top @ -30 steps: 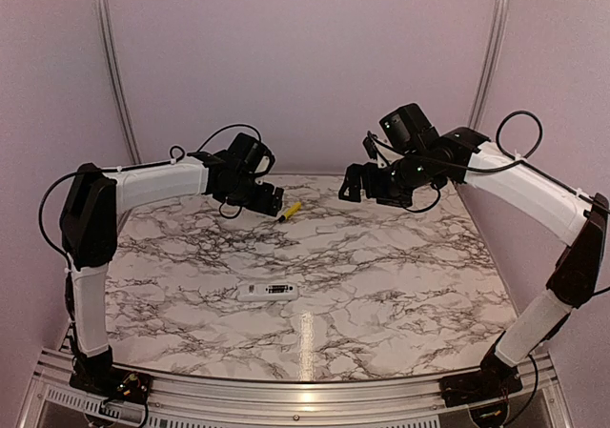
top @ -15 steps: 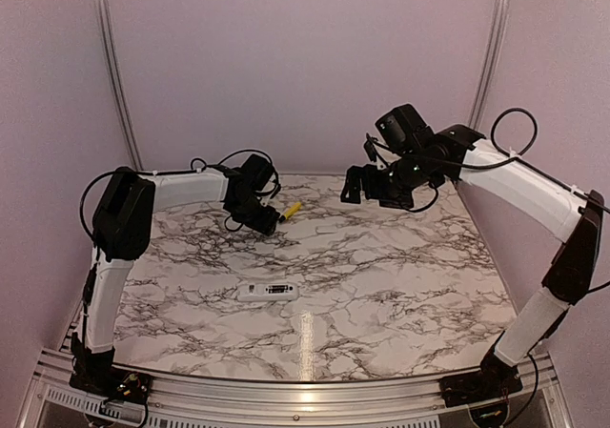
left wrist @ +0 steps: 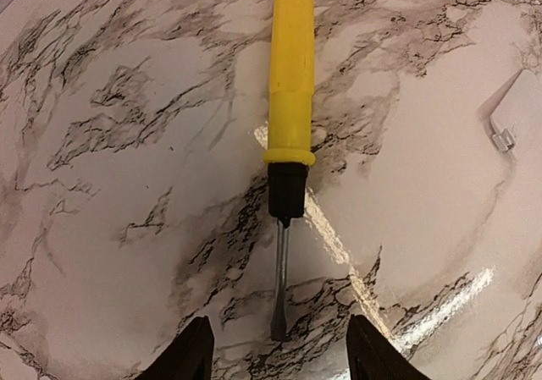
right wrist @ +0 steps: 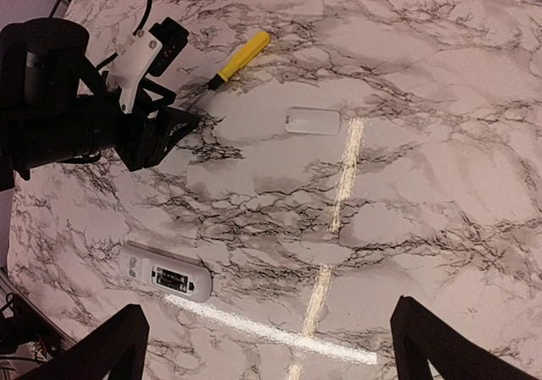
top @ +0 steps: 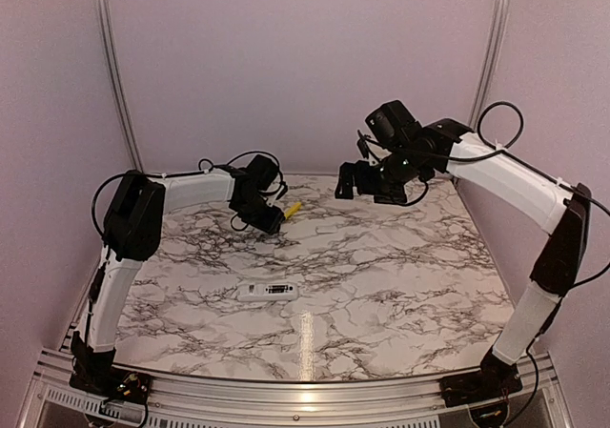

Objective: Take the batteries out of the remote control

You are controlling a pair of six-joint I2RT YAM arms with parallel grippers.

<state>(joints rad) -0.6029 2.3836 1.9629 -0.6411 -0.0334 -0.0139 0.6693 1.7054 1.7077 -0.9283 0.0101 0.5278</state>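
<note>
While the left arm's fingers (left wrist: 193,356) stand apart, the blade tip of the yellow-handled screwdriver (left wrist: 290,84) lies in the gap between them, and neither finger touches it. These fingers are low over the far left part of the desk (top: 400,275) and clamp nothing. The screwdriver lies flat, with its handle pointing away from the fingers and its steel shaft toward them.

The right arm's fingers (right wrist: 110,350) are spread wide and empty, held high over the far right of the desk, well apart from every object.

A white cover plate (right wrist: 312,121) lies flat on the marble near the screwdriver, to its right and apart from it. A small clip shows on one edge in the left wrist view.

The remote control (top: 269,291) lies flat near the middle of the desk on the near side, well apart from both sets of fingers and from the screwdriver. Its recessed compartment faces up and is uncovered. Dark batteries (right wrist: 172,277) sit inside it, though they are too small to count with certainty.

In the right wrist view, the left arm's black wrist housing and cabling cover the desk's left side. Bright streaks of reflected light cross the marble near the remote control and the cover plate.
</note>
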